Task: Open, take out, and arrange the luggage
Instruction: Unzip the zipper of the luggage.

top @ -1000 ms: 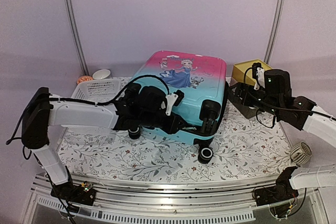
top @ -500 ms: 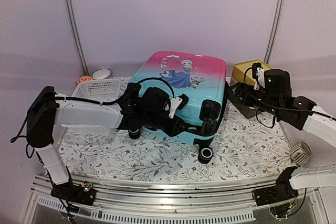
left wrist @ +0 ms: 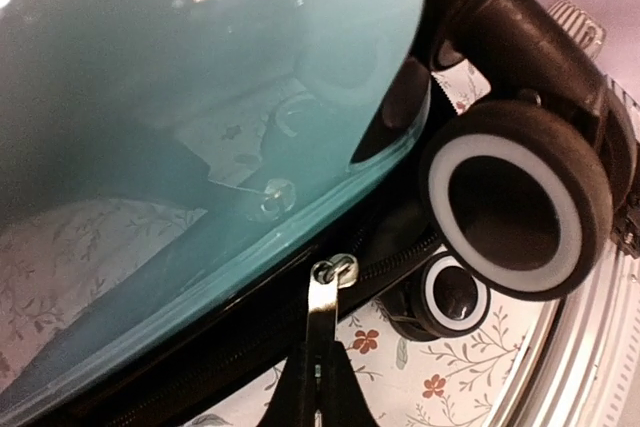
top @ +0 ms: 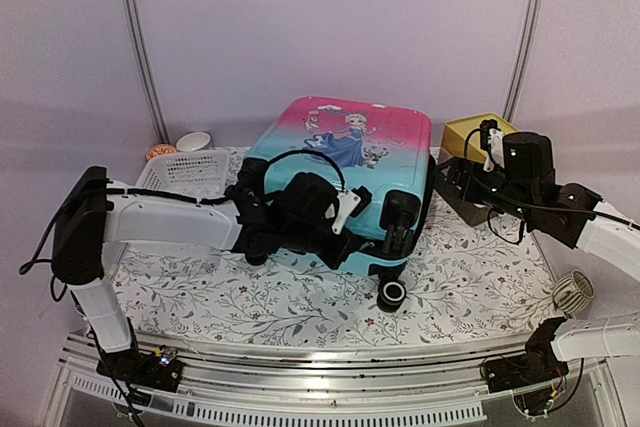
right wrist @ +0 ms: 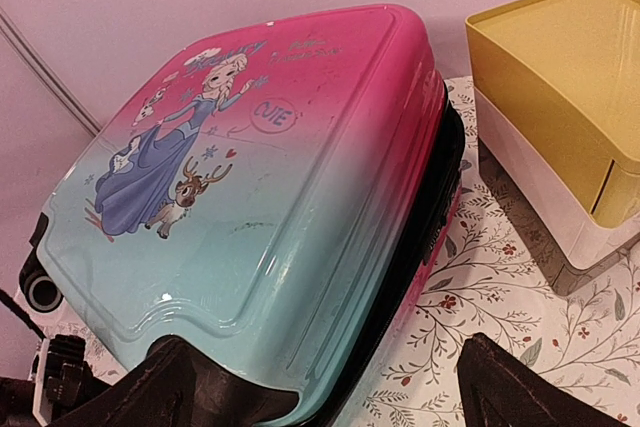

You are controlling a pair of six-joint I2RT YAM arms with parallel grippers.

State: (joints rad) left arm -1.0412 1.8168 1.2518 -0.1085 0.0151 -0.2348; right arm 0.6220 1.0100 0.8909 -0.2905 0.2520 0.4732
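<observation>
Left wrist view: left pincer [left wrist: 318, 382] pinched shut on zip pull [left wrist: 322, 292] at luggage [left wrist: 200, 77] edge, near wheel [left wrist: 515, 212]. Luggage lies print-up mid-bench [top: 480, 267]. Right pincer [right wrist: 335, 392] gapes wide beside it, holding nothing.

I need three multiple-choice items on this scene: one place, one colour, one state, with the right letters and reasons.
1. In the top view, where is the yellow-topped box from the luggage?
A) on its right B) on top of it C) on its left
2. What colour is the shell near the wheels?
A) pink B) turquoise C) yellow
3. The left hand is:
A) open B) shut on a wheel C) shut on the zipper pull

Answers: 1 A, it stands beside the right edge. 2 B, pink is only at the far end. 3 C, its wrist view shows the pull pinched.
</observation>
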